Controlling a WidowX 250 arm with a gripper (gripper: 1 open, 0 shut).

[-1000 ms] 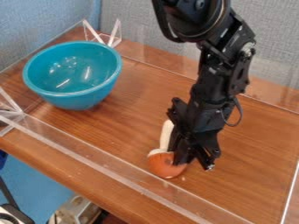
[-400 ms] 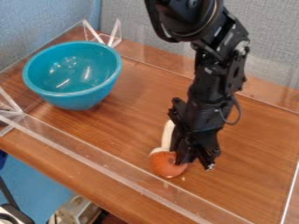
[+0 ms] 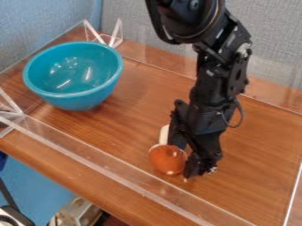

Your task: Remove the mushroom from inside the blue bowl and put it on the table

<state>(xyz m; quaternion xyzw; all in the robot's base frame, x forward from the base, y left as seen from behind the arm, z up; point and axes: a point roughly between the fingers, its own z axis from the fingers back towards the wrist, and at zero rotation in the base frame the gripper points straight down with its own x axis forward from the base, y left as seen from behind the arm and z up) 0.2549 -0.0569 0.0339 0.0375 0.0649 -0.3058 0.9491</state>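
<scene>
The mushroom (image 3: 167, 159) lies on its side on the brown table (image 3: 130, 115), orange cap toward the near wall, with its cream stem partly hidden behind the fingers. My gripper (image 3: 189, 162) points straight down over it. The jaws have spread and stand open around the mushroom, no longer pinching it. The blue bowl (image 3: 73, 77) stands at the far left of the table, well away from the arm, and nothing shows inside it.
Low clear acrylic walls (image 3: 112, 168) run along the table's edges, and the near one stands just in front of the mushroom. A blue wall rises behind. Bare wood stretches between the bowl and the arm.
The jaws, shut on the mushroom before, have spread apart. The mushroom now rests on the table and more of its cap shows. The arm has stayed in place.
</scene>
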